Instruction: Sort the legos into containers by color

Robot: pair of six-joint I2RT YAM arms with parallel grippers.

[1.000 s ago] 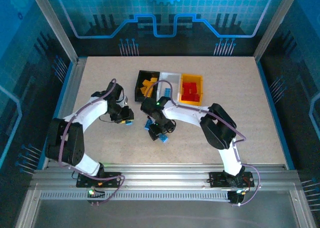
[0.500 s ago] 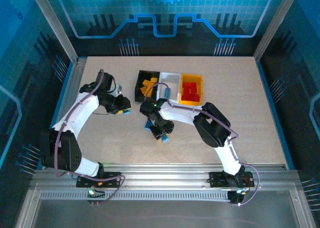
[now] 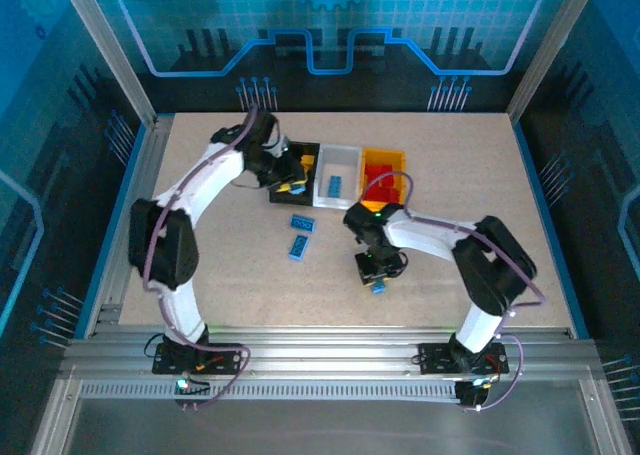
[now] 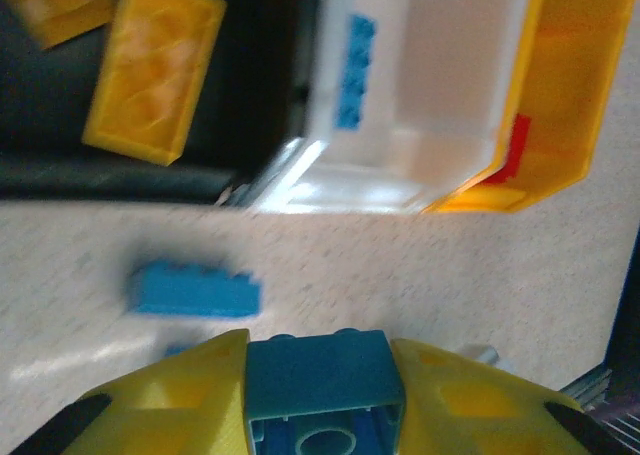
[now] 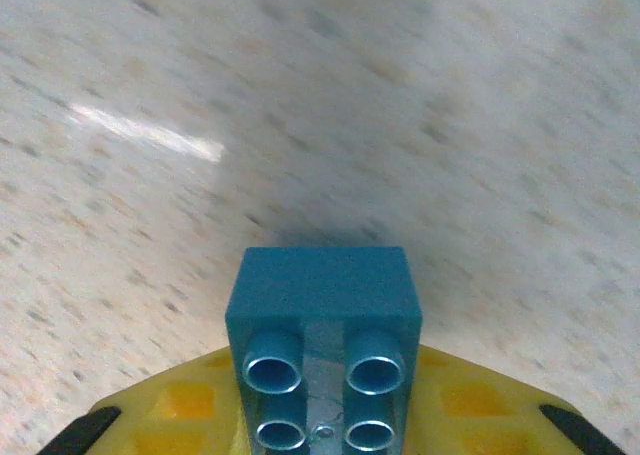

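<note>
My left gripper (image 3: 293, 185) is shut on a blue lego (image 4: 322, 380) and hovers at the near edge of the black container (image 4: 150, 165), which holds orange-yellow legos (image 4: 150, 70). Beside it, the white container (image 4: 450, 75) holds one blue lego (image 4: 355, 70), and the orange-yellow container (image 3: 383, 165) holds red legos (image 3: 380, 187). My right gripper (image 3: 378, 278) is shut on another blue lego (image 5: 322, 320), held just above bare table right of centre. Two loose blue legos (image 3: 303, 222) (image 3: 298, 246) lie on the table in front of the containers.
The three containers stand side by side at the back middle of the speckled table (image 3: 480, 195). Metal frame posts and blue panels wall in the table. The left arm's links (image 3: 200, 190) stretch across the table's left side.
My left arm swung from the table's left-middle up to the containers, carrying its blue lego. My right gripper shut on a blue lego from the centre pile and moved right with it.
</note>
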